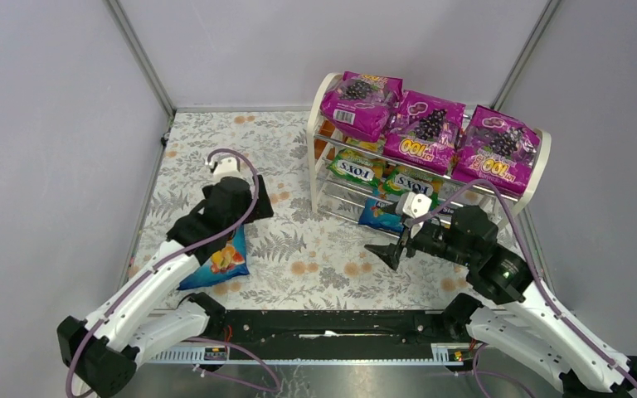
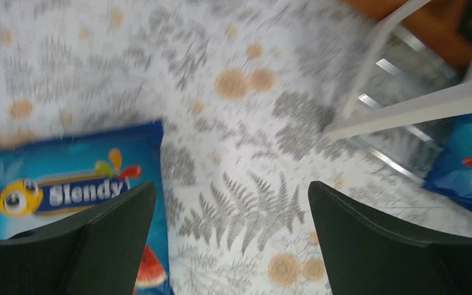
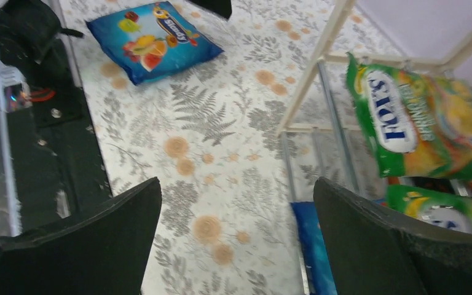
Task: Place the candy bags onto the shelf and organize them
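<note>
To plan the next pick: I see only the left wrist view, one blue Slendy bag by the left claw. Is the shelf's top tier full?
Observer: Yes, three magenta bags lie side by side across the top of the shelf.
Operator: Does the right claw hold something?
Observer: No, the right claw is open and empty, before the lowest tier.
Operator: And the middle tier?
Observer: At least two green FOX'S bags lie there.

Robot test cell in a lab.
A floral-clothed table [image 1: 315,257] is enclosed by plain grey panels [image 1: 50,124] and metal posts [image 1: 143,60]; two arms [image 1: 145,290] are bolted at the bottom edge, with a stocked shelf [image 1: 313,157] staged at upper right.
</note>
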You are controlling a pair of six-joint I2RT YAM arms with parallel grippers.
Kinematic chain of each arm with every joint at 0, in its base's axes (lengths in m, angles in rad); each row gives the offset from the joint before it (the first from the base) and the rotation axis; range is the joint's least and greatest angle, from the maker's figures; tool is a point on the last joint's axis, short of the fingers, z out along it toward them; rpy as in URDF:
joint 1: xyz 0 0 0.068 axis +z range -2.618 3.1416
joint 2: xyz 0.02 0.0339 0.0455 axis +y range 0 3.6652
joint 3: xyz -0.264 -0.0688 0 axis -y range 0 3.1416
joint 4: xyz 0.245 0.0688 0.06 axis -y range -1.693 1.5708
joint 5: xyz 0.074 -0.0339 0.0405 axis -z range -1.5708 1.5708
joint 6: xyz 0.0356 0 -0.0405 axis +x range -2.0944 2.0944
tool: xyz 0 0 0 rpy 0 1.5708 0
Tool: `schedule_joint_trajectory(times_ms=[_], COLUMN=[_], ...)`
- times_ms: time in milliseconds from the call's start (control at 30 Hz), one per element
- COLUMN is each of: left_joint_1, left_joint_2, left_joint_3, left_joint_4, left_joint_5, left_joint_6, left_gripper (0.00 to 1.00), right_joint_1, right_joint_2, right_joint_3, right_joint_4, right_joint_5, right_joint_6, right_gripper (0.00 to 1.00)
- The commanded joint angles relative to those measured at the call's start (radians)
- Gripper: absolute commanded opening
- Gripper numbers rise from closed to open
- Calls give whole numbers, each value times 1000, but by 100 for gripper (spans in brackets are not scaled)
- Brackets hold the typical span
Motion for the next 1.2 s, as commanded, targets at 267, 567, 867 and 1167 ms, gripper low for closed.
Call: schedule_joint_trajectory(times_ms=[267,567,867,1167], left_joint_1=[16,17,-72,-399], left_joint_2=[226,531,587,828], left_joint_3=[-62,-64,-97,248], left_joint_4=[-276,-378,-321,-334], left_joint_5=[-132,-124,-169,-106], left_joint_6=[-315,-492,-619,-604], left_gripper=[77,82,34,12], right_joint_1=[-2,-2,-2,-2], right_joint_2=[-117,-264,-426,-431], right_joint_3=[-298,-251,-283,-226], right_joint_4=[565,344,247,124], right_joint_5=[-49,76,261,319], right_joint_6=[605,505,433,339], right_gripper=[100,100,100,100])
